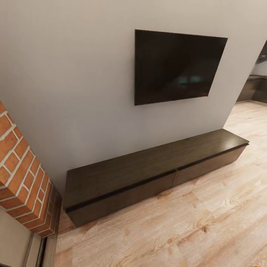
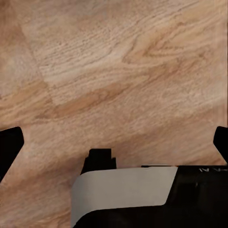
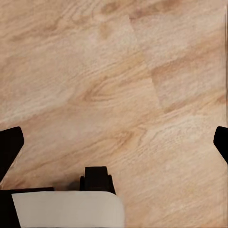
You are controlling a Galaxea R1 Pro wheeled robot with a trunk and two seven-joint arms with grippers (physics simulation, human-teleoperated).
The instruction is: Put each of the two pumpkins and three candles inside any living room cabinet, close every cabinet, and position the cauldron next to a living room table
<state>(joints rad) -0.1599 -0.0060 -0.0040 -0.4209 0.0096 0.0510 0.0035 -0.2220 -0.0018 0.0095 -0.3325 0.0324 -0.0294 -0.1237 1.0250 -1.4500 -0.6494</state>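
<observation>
**Cabinet in view, both grippers empty over bare floor**

Risk at this stage lies mainly in the approach. The cabinet (image 1: 148, 174), a long, low, dark-brown unit with plain handleless fronts, stands against the grey wall (image 1: 74, 81) below a wall-mounted television (image 1: 174, 66); both fronts appear closed. Having no handles, the fronts would probably be awkward to open, and a fingertip could slip off the narrow dark gap under the top. The brick fireplace corner (image 1: 22, 178) stands just beside the cabinet's near end, so a base or arm swinging wide there could strike it. Pumpkins, candles, cauldron and coffee table are not seen from here and, in my judgement, remain to be fetched.

The left gripper (image 2: 114, 142) and right gripper (image 3: 114, 142) each show dark fingertips at opposite edges of their wrist views, spread wide with nothing between them.

The floor (image 1: 193, 222) is pale wood-grain plank, smooth and level. At far right the room opens towards a darker kitchen area (image 1: 259, 81).
</observation>
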